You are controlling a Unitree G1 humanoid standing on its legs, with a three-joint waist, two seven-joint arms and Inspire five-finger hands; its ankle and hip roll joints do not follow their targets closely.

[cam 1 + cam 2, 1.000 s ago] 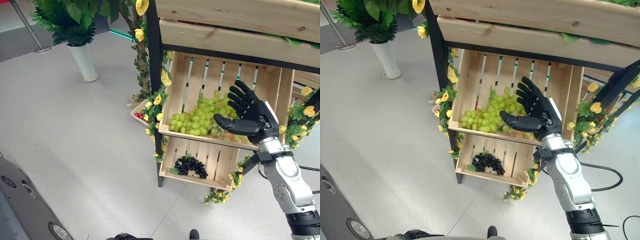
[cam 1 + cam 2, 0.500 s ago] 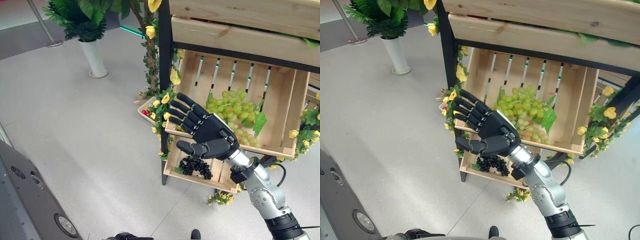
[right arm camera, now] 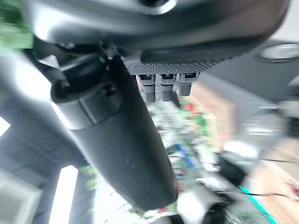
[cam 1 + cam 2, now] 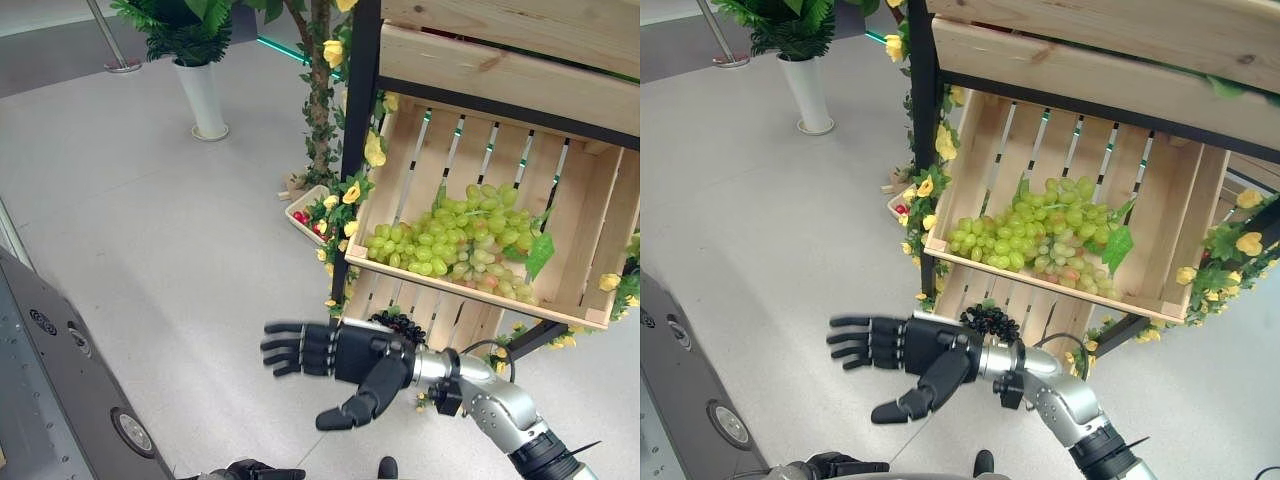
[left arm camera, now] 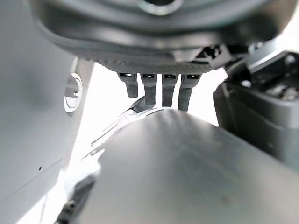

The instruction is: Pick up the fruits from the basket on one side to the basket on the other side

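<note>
1. The green grapes (image 4: 455, 237), a big loose bunch with leaves, lie in the slatted pale wooden crate (image 4: 580, 215) on the middle tier of the black-framed stand; they sit where they were a second ago, so no fruit has been lifted yet.
2. The lower wooden crate (image 4: 958, 288) beneath it holds a small bunch of black grapes (image 4: 989, 320), partly behind my wrist.
3. My right hand (image 4: 335, 355) was up at the green bunch a second ago; now it has swung down and out, level with the lower crate and over the grey floor (image 4: 150, 240). I judge the reach was abandoned or I am being repositioned, so the pick is still ahead.
4. My forearm lies nearly level, the fingers (image 4: 855, 340) straight and spread away from the stand, the thumb hanging below; they hold nothing.
5. My left hand (image 5: 159, 88) shows straight fingers at my side.
</note>
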